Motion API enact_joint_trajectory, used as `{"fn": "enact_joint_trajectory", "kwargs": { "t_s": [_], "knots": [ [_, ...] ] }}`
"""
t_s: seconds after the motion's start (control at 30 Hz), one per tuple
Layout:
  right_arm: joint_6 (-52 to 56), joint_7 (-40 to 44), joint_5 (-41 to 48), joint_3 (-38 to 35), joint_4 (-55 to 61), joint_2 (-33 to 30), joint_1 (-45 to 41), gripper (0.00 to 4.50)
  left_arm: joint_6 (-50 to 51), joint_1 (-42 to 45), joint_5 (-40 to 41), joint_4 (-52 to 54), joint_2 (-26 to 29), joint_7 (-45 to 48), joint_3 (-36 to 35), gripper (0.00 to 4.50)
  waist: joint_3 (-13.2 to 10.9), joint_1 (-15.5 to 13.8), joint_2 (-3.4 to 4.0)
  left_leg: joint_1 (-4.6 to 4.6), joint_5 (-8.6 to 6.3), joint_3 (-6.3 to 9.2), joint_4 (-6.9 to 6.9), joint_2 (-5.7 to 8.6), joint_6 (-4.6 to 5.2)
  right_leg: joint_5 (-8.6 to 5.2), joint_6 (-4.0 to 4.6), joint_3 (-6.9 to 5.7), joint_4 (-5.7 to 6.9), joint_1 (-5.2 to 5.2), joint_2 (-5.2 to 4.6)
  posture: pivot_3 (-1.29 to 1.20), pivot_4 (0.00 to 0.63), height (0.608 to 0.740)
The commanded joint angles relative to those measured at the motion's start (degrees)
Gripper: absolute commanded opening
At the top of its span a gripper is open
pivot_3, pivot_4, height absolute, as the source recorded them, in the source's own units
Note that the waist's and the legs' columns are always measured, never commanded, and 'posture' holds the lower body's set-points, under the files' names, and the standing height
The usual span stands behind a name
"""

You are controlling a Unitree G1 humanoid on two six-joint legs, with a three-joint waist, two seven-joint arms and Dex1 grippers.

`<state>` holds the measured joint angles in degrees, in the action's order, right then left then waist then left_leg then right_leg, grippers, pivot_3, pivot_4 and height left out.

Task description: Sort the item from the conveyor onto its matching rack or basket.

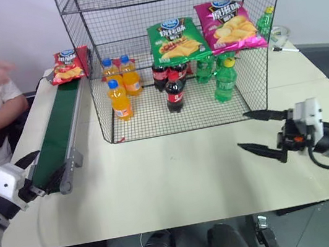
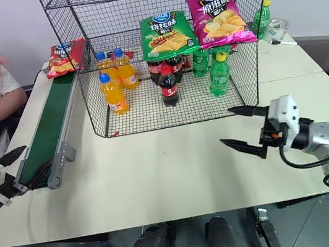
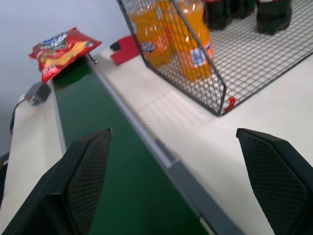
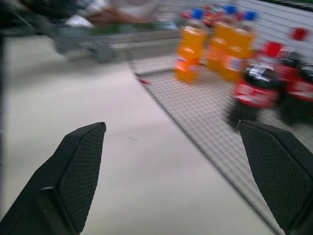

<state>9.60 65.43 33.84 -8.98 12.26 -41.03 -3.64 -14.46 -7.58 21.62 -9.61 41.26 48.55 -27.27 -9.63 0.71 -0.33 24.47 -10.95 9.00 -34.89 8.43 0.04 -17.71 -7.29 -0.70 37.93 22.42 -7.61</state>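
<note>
Red crisp bag (image 1: 68, 65) at conveyor (image 1: 60, 135) far end beside rack (image 1: 175, 53); end effectors (image 1: 30, 172) (image 1: 262, 130) wide open, empty.

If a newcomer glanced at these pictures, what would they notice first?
The tall black wire rack at the table's far side, with orange, cola and green bottles inside and a green bag and a pink bag hanging above them. Then the red crisp bag on the conveyor's far end, left of the rack.

A glossy foil red crisp bag (image 1: 68, 65) lies on the matt green conveyor (image 1: 60, 137) beside the black wire-mesh rack (image 1: 171, 47).
</note>
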Motion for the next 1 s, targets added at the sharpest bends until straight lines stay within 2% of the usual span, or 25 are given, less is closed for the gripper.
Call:
{"fn": "enact_joint_trajectory", "kwargs": {
  "t_s": [0.03,0.37,0.47,0.6,0.77,1.0],
  "knots": [
    [1.7,-1.1,-0.9,4.8,2.2,2.3,-2.4,4.5,-4.9,-2.7,-2.7,3.5,-0.8,-3.1,-3.2,4.26,0.0,-0.1,0.0,0.0,0.0,0.0,0.0,0.0,0.0,0.0,0.01,0.01,-0.01,0.0,0.0,0.0,0.15,0.74],
    [3.6,-2.3,-3.2,10.0,-1.5,6.6,-6.6,4.5,-15.9,-9.7,-15.4,3.5,-3.8,-15.9,-6.3,4.26,0.0,-0.3,-0.09,0.01,-0.02,-0.11,0.09,0.0,0.0,0.0,-0.01,0.05,-0.17,0.02,0.0,0.0,0.15,0.74],
    [3.9,-2.4,-3.4,10.4,-2.2,7.6,-7.9,4.5,-23.9,-13.3,-23.5,1.6,-2.8,-19.4,-6.6,4.26,0.0,-0.3,-0.09,0.01,-0.02,-0.15,0.1,0.0,0.0,0.0,-0.01,0.05,-0.19,0.03,-0.01,0.0,0.15,0.74],
    [3.5,-1.5,-3.8,10.5,-3.6,7.8,-8.8,4.5,-32.6,-17.6,-37.9,-1.5,-0.7,-30.4,-11.4,4.26,0.0,-0.1,-0.13,0.0,-0.04,-0.29,0.11,-0.03,0.02,0.0,0.0,0.14,-0.22,0.04,-0.01,0.0,0.15,0.74],
    [3.8,0.2,-3.7,10.9,-4.5,7.6,-9.9,4.5,-37.6,-21.8,-47.0,-3.5,0.2,-40.0,-13.7,4.26,0.0,-0.3,-0.13,0.0,-0.05,-0.32,0.13,-0.04,0.04,-0.01,-0.01,0.16,-0.22,0.05,0.0,0.0,0.15,0.74],
    [2.9,1.1,-5.0,12.3,-6.7,8.9,-12.5,4.5,-38.2,-22.4,-55.8,-8.1,1.2,-51.0,-10.6,4.26,0.0,-0.3,-0.14,-0.02,-0.06,-0.36,0.15,-0.07,0.05,0.01,-0.05,0.18,-0.2,0.07,0.03,0.0,0.15,0.74]
  ]
}}
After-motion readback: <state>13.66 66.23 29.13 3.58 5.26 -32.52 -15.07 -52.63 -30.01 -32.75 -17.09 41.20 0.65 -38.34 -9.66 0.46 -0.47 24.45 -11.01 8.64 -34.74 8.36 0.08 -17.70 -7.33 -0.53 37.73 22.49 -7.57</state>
